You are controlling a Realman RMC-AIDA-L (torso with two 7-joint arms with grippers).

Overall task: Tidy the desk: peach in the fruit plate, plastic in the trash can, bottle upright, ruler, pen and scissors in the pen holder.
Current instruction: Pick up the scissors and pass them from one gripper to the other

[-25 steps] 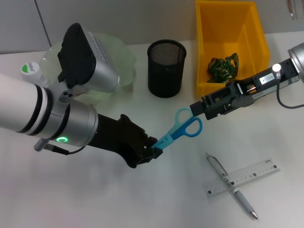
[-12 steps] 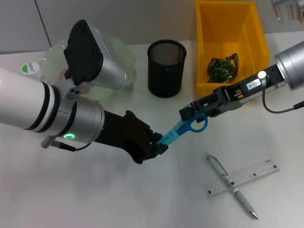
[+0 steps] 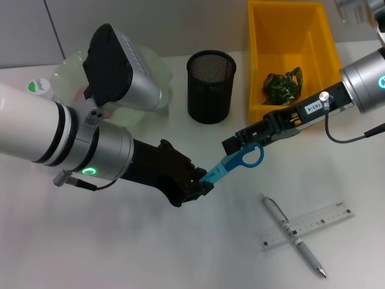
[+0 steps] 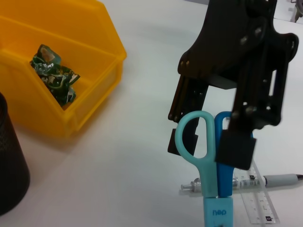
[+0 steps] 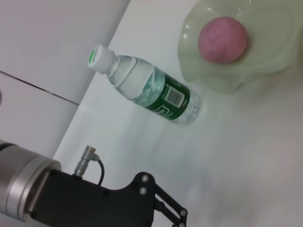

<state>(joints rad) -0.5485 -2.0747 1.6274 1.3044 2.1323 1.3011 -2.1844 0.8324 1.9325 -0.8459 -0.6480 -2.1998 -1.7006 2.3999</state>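
The bottle (image 5: 144,90) stands upright at the far left of the surface (image 3: 150,253), beside the fruit plate (image 5: 265,61) that holds the peach (image 5: 222,39). Nearer the middle, the left end effector (image 3: 201,188) is clamped on the blade end of the blue scissors (image 3: 231,164) and holds them off the surface, handles toward the right. The right end effector (image 3: 240,140) has its fingers spread around the handle loops, one behind and one in front as the left wrist view shows it, not yet closed on them.

The risk, as I judge it, is in the handover: if the left lets go before the right has a firm hold, the scissors drop; if both pull, they twist or slip.

The mesh pen holder (image 3: 210,86) stands just behind, with open surface around it. The yellow trash can (image 3: 289,54), plastic (image 3: 281,84) inside, sits close on its right, a wall to avoid. The pen (image 3: 293,235) and ruler (image 3: 307,226) lie crossed in front.
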